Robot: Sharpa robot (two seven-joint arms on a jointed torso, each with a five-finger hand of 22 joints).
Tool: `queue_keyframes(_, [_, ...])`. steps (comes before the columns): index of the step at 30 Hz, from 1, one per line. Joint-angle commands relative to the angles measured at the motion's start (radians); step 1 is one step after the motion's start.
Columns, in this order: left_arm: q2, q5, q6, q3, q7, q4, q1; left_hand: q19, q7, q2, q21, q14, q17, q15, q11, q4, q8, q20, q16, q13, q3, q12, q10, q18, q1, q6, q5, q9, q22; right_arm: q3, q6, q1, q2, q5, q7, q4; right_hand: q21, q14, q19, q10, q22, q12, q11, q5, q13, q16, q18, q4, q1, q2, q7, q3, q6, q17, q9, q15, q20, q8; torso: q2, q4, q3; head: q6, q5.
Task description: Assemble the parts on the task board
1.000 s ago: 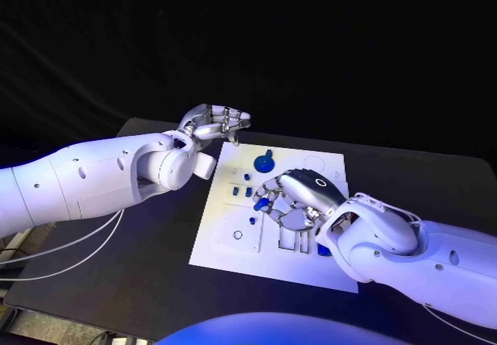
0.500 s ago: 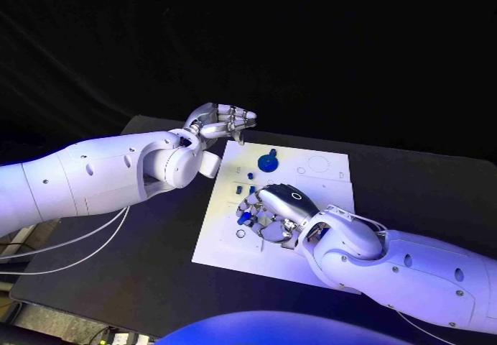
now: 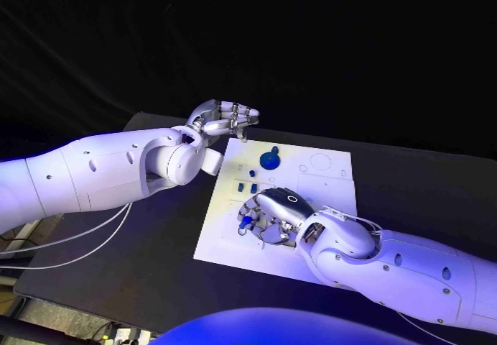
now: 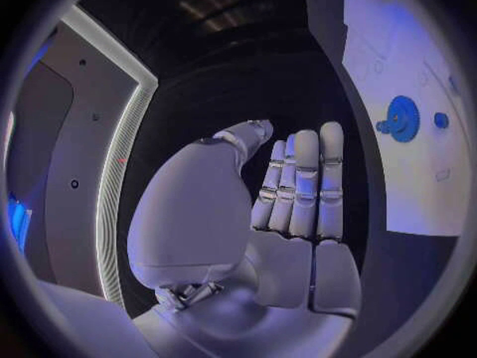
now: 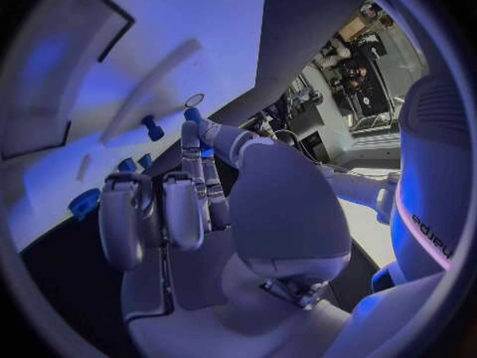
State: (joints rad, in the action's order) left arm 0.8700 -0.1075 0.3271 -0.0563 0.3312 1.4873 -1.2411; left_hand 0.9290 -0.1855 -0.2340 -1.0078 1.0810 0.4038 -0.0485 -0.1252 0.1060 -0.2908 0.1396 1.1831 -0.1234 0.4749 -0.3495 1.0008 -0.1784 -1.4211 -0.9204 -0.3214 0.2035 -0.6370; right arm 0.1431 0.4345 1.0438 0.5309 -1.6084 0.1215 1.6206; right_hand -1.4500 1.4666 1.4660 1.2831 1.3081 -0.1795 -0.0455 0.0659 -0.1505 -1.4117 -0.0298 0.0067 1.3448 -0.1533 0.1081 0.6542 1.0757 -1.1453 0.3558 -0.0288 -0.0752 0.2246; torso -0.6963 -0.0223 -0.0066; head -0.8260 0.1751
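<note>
One robot hand (image 3: 271, 210) (right) over task board (image 3: 326, 188)

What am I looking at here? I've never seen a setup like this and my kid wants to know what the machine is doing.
It is a robot with two white arms, each ending in a silver hand. One picture looks down from a camera on its head; the two round ones come from cameras at its wrists, behind each hand.

On the black table lies a white task board with small blue parts on it, among them a round blue disc near its far edge.

The right hand is low over the board and pinches a small blue part between its fingertips. The left hand is beyond the board's far corner, off the board, with its fingers held out nearly straight and nothing in them.
</note>
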Motion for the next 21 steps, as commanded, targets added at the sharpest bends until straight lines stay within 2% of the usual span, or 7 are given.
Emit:
queue_keyframes(1, [-0.001,0.0,-0.016,0.001,0.005,0.003,-0.001,-0.005,-0.003,-0.002,0.006,-0.006,-0.001,0.0,0.0,0.0,-0.004,0.005,0.001,-0.002,0.007,-0.003,-0.008,-0.006,-0.006,0.003,-0.002,0.001,0.001,0.0,-0.045,-0.002,-0.002,-0.027,0.001,0.001,0.003,0.03,0.061,-0.003,0.208,0.005,0.002,0.005,0.0,0.001,0.002,-0.007,-0.001,0.002,0.008,-0.002,-0.001,0.002,0.077,-0.004,0.006,0.064,0.001,0.0,-0.0004,-0.002,0.001])
queue_keyframes(8, [-0.001,0.0,-0.017,0.001,0.004,0.002,-0.001,-0.005,-0.003,-0.002,0.006,-0.006,-0.001,0.0,0.0,0.0,-0.004,0.005,0.001,-0.002,0.007,-0.003,-0.008,-0.006,-0.006,0.003,-0.002,0.001,0.001,0.001,-0.065,-0.002,-0.001,-0.03,0.0,0.005,0.002,0.03,0.061,-0.003,0.209,0.005,0.002,0.005,-0.001,0.001,0.002,-0.007,-0.004,0.001,0.008,-0.003,-0.001,0.001,0.078,-0.004,0.006,0.065,0.001,-0.0005,-0.0002,-0.004,0.004])
queue_keyframes(15, [0.0,0.0,-0.017,0.001,0.004,0.003,-0.001,-0.005,-0.003,-0.002,0.006,-0.006,-0.001,0.0,0.0,0.0,-0.004,0.005,0.001,-0.002,0.007,-0.003,-0.008,-0.006,-0.006,0.003,-0.002,0.001,0.001,0.001,-0.078,-0.003,-0.001,-0.033,0.003,0.003,-0.001,0.03,0.062,-0.002,0.211,0.006,0.002,0.004,-0.002,0.001,0.003,-0.008,-0.008,0.0,0.008,-0.005,-0.001,0.003,0.08,-0.004,0.005,0.067,0.0,0.0017,-0.0009,-0.005,0.004])
queue_keyframes(21, [0.0,0.0,-0.017,0.001,0.003,0.002,-0.001,-0.005,-0.003,-0.002,0.006,-0.006,-0.001,0.0,0.0,0.0,-0.004,0.005,0.001,-0.002,0.007,-0.003,-0.008,-0.006,-0.006,0.003,-0.002,0.001,0.001,0.002,-0.082,-0.004,-0.002,-0.037,0.007,-0.001,-0.001,0.03,0.062,-0.002,0.211,0.006,0.002,0.004,-0.002,0.001,0.003,-0.008,-0.008,0.0,0.008,-0.005,-0.001,0.003,0.08,-0.004,0.005,0.067,0.0,-0.0018,-0.0006,-0.006,0.003])
